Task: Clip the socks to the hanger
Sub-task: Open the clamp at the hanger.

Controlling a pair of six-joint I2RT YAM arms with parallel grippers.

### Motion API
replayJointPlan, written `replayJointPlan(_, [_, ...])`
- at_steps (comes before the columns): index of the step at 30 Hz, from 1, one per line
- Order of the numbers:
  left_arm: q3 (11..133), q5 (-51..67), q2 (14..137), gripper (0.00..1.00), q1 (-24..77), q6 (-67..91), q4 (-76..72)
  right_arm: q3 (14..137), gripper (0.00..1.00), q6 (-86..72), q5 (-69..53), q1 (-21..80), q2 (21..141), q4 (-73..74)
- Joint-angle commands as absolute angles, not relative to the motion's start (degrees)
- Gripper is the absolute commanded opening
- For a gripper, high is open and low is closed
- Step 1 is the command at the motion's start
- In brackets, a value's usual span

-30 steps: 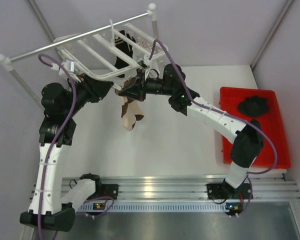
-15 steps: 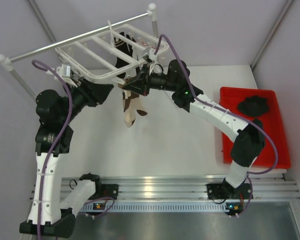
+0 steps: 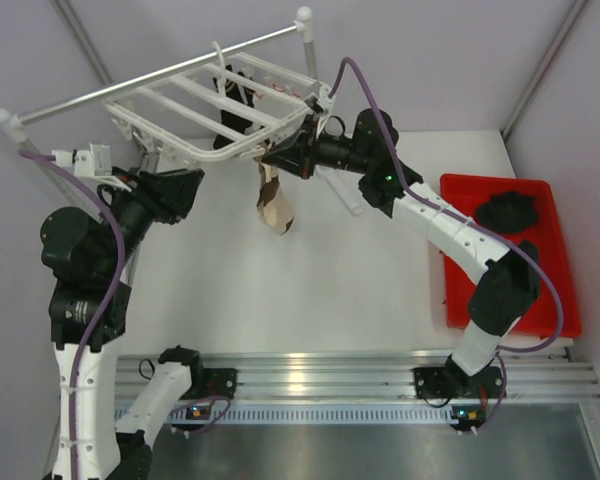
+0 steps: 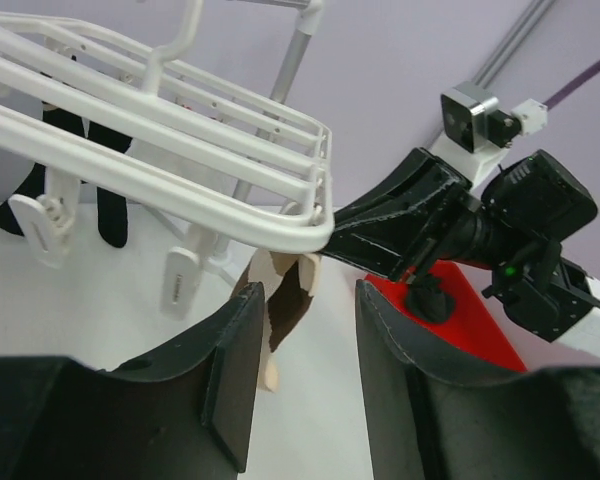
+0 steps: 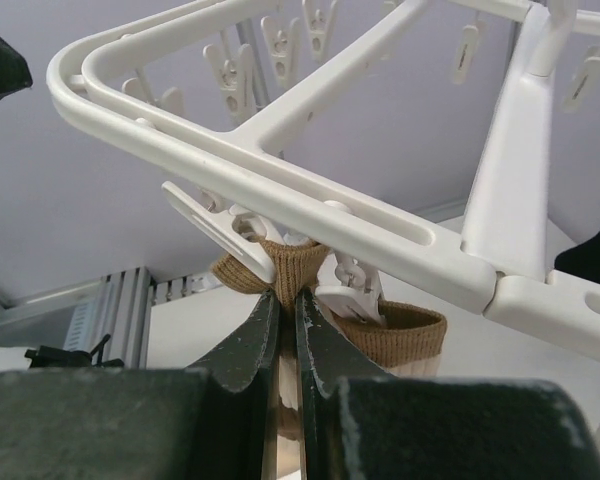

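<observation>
Dangling limp cream-brown sock (image 3: 274, 203), white plastic barred hanger (image 3: 235, 152)

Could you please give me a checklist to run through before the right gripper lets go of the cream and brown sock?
1. Right gripper shut on the cuff of the cream and brown patched fabric sock: ok.
2. Cuff raised to the edge rail of the white plastic rectangular drying hanger: ok.
3. Small white dangling clip actually biting the cuff: cannot tell.
4. Left gripper open, empty and apart from the hanger: ok.
5. Plain black fabric sock hanging under the hanger: ok.
</observation>
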State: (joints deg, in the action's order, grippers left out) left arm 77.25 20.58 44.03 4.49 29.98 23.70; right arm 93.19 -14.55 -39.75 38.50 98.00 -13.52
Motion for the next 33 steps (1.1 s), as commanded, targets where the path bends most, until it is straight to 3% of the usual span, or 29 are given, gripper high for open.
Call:
replayJointPlan(1, [79.8,16.5,46.1,0.46,4.4,27.2,27.2,93.9,0.00,-13.0,-39.4,37.4,94.3,-14.1])
replayJointPlan(12, [77.5,19.2,49.8,0.45,4.4,25.3,23.3,93.3,0.00,-12.6,-41.1,37.1,94.0,-14.2])
replayJointPlan(20, [77.8,15.9,51.7,0.31,4.4,23.7,23.4,93.0,0.00,-12.0,-41.6,36.7,93.8,-13.4])
replayJointPlan(33, [78.5,18.2,48.3,0.38,4.4,20.0,26.9,93.3,0.00,-11.3,-41.7,35.4,94.3,-13.0])
